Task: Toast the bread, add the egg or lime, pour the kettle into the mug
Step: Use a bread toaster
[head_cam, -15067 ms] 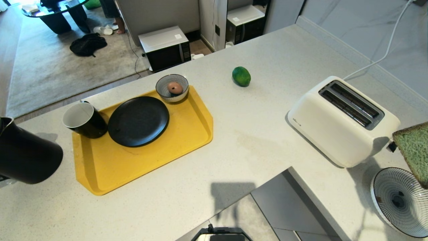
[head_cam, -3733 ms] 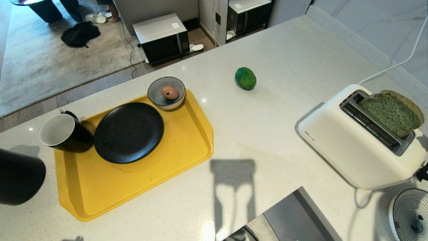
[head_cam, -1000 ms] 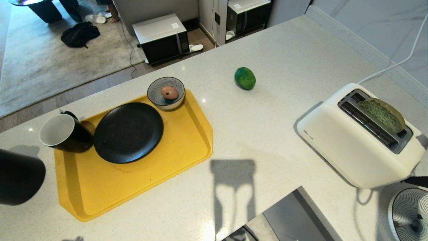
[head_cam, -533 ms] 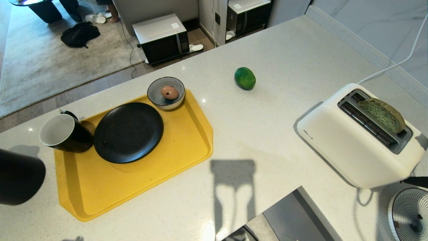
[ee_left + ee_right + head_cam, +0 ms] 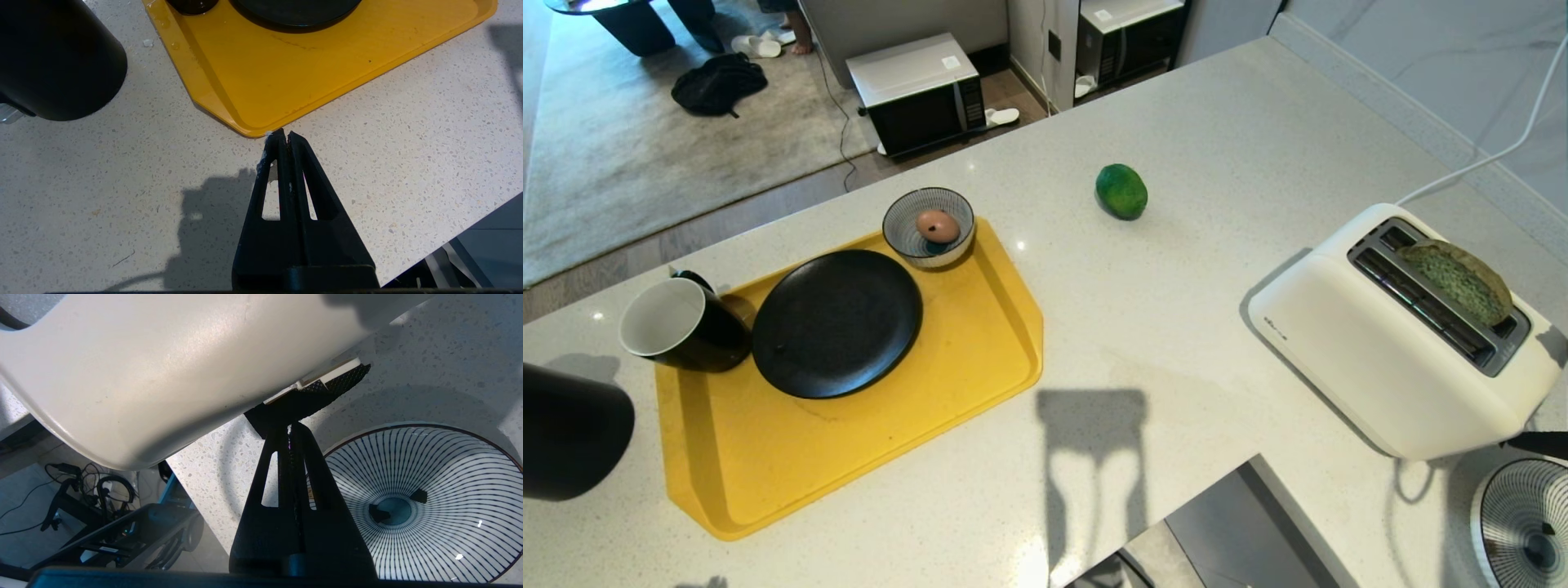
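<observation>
The bread (image 5: pixel 1458 280) sits low in the rear slot of the white toaster (image 5: pixel 1372 367), at 3 o'clock on the speckled counter (image 5: pixel 1176 310); only its domed green top shows above the slot. The right gripper (image 5: pixel 291 425) has its fingers clenched together, empty, with the tips against the black lever (image 5: pixel 322 392) at the toaster's end. A striped blue-white bowl (image 5: pixel 425 502) lies just beside this gripper.

The lime (image 5: pixel 1121 191) rests alone on the counter at 12 o'clock. The yellow tray (image 5: pixel 866 441) lies at 9 o'clock and carries the mug (image 5: pixel 678 327), a black plate (image 5: pixel 837 322) and a small striped bowl (image 5: pixel 907 237) holding an egg (image 5: pixel 937 225). The kettle (image 5: pixel 568 441) stands off the tray at its 8 o'clock edge.

The left gripper (image 5: pixel 284 134) hangs over the counter just beside the tray's near corner, fingers clenched shut on nothing.
</observation>
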`<state>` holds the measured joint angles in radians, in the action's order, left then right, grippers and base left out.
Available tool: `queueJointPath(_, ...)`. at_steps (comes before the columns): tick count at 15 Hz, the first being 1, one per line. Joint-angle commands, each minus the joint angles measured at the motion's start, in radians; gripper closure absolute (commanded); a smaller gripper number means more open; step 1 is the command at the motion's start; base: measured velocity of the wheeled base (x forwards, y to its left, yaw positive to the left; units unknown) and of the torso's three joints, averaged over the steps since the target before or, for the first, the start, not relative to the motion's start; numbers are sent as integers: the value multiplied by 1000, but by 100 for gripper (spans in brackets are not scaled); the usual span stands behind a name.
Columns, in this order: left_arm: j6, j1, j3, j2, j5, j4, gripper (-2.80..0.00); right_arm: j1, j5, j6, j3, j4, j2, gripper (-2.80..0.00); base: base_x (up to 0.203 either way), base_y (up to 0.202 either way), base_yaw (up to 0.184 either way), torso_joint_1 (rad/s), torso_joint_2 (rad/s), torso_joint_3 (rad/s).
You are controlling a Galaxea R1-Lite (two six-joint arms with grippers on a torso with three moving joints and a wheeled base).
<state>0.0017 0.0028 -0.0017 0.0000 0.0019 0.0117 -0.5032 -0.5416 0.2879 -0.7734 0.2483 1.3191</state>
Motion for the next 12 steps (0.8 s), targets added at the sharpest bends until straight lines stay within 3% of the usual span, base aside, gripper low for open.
queueJointPath(1,0,0,0,0,1,1,0,0,-3,2,-3,2,-1,0,0,0,0,0,0,0)
queueJointPath(12,0,0,0,0,1,1,0,0,0,4,0,2,2,0,0,0,0,0,0,0)
